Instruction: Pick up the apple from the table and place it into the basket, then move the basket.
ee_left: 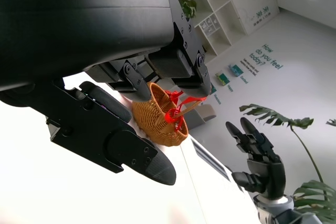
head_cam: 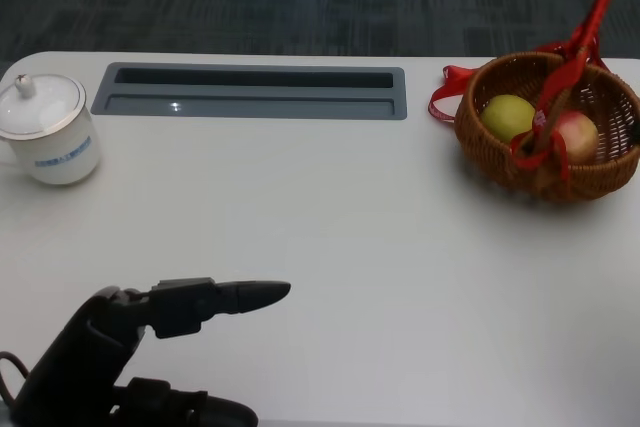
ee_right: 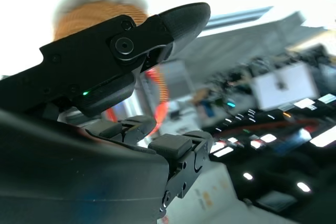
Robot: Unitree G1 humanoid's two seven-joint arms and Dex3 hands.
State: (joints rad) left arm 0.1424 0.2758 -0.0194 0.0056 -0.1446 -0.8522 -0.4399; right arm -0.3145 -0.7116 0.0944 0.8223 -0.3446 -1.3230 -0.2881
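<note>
At the far left of the white table (head_cam: pixel 330 247) stands a white lidded mug (head_cam: pixel 45 127) with a blue band, upright, near the table's edge. In front of it, at the near left, my left hand (head_cam: pixel 150 347) hovers low over bare tabletop; its fingers (head_cam: pixel 235 296) reach out to the right, spread apart, with nothing between them. Along the far side, toward the middle, a grey recessed tray (head_cam: pixel 250 92) is set into the table. At the far right sits the wicker basket (head_cam: pixel 545 127), upright, with red ribbon (head_cam: pixel 580 42) wound round its handle and trailing at its left side. Inside it lie a yellow-green apple (head_cam: pixel 508 115) on the left and a reddish apple (head_cam: pixel 572 134) on the right, just beside each other under the handle. My right hand (ee_left: pixel 260 158) shows in the left wrist view, raised clear of the table, well apart from the basket, fingers extended and parted, holding nothing. The right wrist view shows the basket only as an orange blur.
</note>
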